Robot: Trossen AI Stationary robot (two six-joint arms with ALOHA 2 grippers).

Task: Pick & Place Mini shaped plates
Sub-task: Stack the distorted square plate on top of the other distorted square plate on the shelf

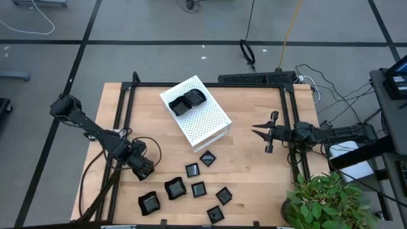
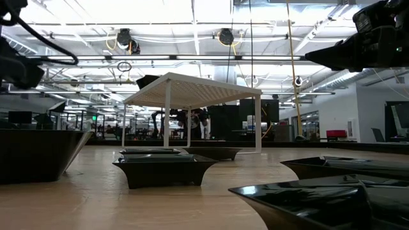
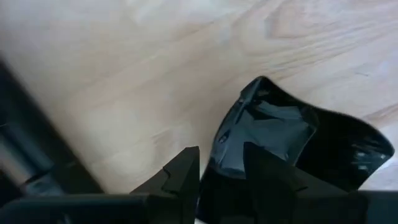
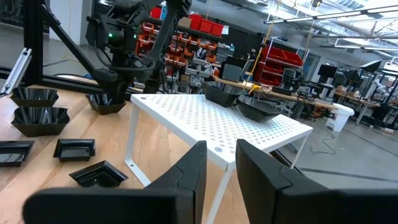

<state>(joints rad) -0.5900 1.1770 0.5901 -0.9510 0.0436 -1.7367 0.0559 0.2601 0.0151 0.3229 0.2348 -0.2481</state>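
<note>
Several glossy black mini plates point(image 1: 198, 189) rest on their bases on the wooden table near its near edge. Two more point(image 1: 188, 102) sit on top of the white perforated box point(image 1: 202, 124), which stands on thin legs point(image 2: 167, 121). My left gripper point(image 1: 145, 170) hovers at the near left, just above the loose group, and is still part open around one wavy-edged plate point(image 3: 280, 134). My right gripper point(image 1: 257, 130) waits open and holds nothing, level, to the right of the box and pointing at it point(image 4: 217, 118). My left gripper has its open fingers about the wavy-edged plate's raised rim point(image 3: 219, 140) but does not hold it yet. The rim runs down into the gap between the two fingers, one finger point(image 3: 267, 171) over the dish's inside and the other outside. The plate sits tilted ahead of the fingers.
A black metal frame point(image 1: 124, 114) runs along the table's left, far and right sides. A potted plant point(image 1: 324, 200) stands at the near right corner. Bare wood lies between the box and the left rail. In the low view, plates point(image 2: 163, 167) stand close to the camera.
</note>
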